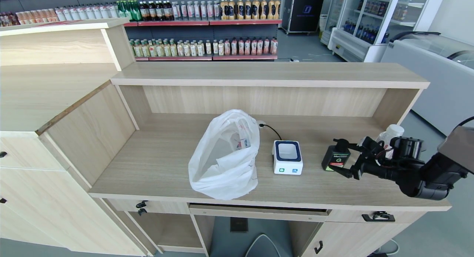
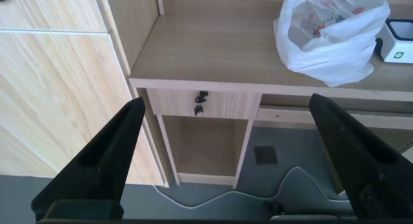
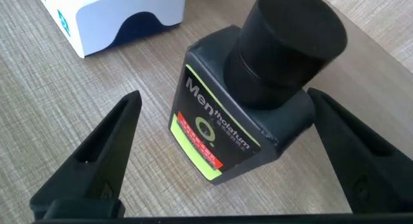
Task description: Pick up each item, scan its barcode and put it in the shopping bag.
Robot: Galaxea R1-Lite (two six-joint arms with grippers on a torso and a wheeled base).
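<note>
The right gripper (image 1: 336, 154), fingers spread, straddles a black bottle (image 3: 226, 121) standing on the counter (image 1: 166, 157) at the scanner's (image 1: 287, 157) three o'clock; the shopping bag (image 1: 226, 157) slumps open at its nine. A sound grasp likely means closing squarely on the flat body below the cap, leaving the label free to scan. The left gripper (image 2: 227, 102) hangs spread off the counter.

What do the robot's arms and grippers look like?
The right arm is black and chunky with rounded joints, a grey panel and a thin black cable looping above it. Both the right gripper and left gripper have two matte black, wedge-shaped fingers tapering to the tips.
</note>
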